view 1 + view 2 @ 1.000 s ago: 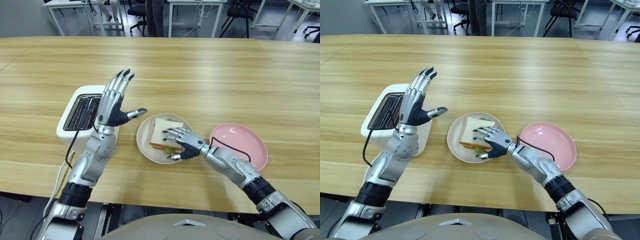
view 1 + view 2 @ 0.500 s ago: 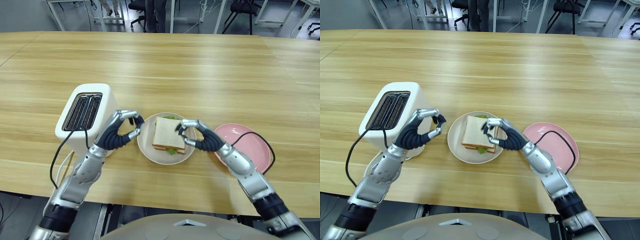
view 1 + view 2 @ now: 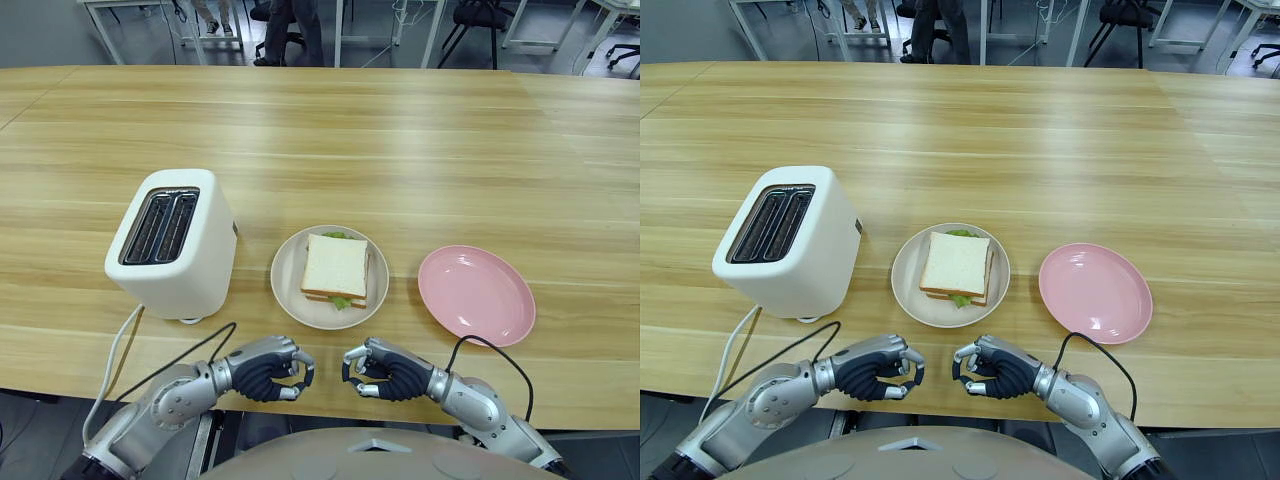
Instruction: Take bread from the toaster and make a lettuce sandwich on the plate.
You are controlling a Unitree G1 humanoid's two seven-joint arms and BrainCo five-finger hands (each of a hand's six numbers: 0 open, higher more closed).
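Note:
A sandwich (image 3: 335,271) of two white bread slices with green lettuce peeking out lies on the beige plate (image 3: 288,285) in the middle of the table. The white toaster (image 3: 175,245) stands to its left, both slots dark. My left hand (image 3: 265,366) hovers at the table's near edge with fingers curled, holding nothing. My right hand (image 3: 385,368) is beside it, also curled and holding nothing. Both hands are well short of the plate.
An empty pink plate (image 3: 476,295) sits to the right of the sandwich. The toaster's white cord (image 3: 110,355) hangs off the near edge. Desks and chairs stand in the room behind the wide wooden table (image 3: 400,140).
Both hands have drawn back from the plate's sides to the near table edge and stay curled. The sandwich rests untouched on the plate.

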